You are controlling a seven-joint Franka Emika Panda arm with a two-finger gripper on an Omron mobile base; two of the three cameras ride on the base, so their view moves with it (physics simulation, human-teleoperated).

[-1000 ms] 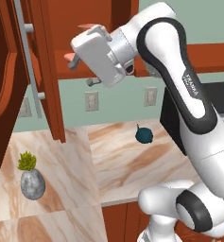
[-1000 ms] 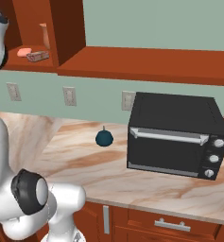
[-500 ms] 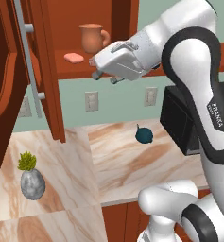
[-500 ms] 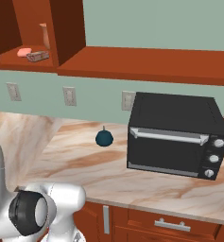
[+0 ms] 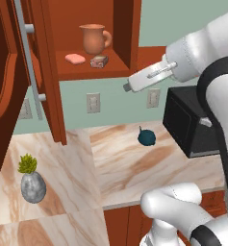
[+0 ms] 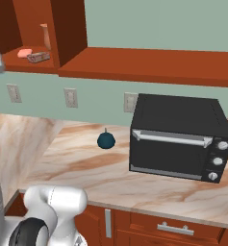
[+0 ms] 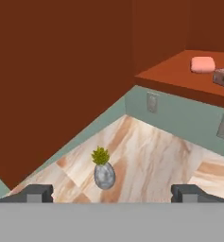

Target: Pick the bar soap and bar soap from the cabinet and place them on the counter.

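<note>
Jaws spread wide, empty; pink bar soap (image 5: 75, 58) and brown-rimmed bar soap (image 5: 99, 61) on cabinet (image 5: 120, 33) shelf: likely light, rigid, slick; pinch long edges.

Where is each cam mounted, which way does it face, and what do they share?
Left base view: behind-left, facing the open cabinet, counter; white arm at right.
Right base view: behind-right, facing the microwave; arm base lower left.
Hand view: on the hand, facing cabinet door and potted plant; open fingers at bottom.
Shared: pink bar soap, brown-rimmed bar soap.

White arm raised high, its tool (image 7: 112, 193) spread wide, empty.
</note>
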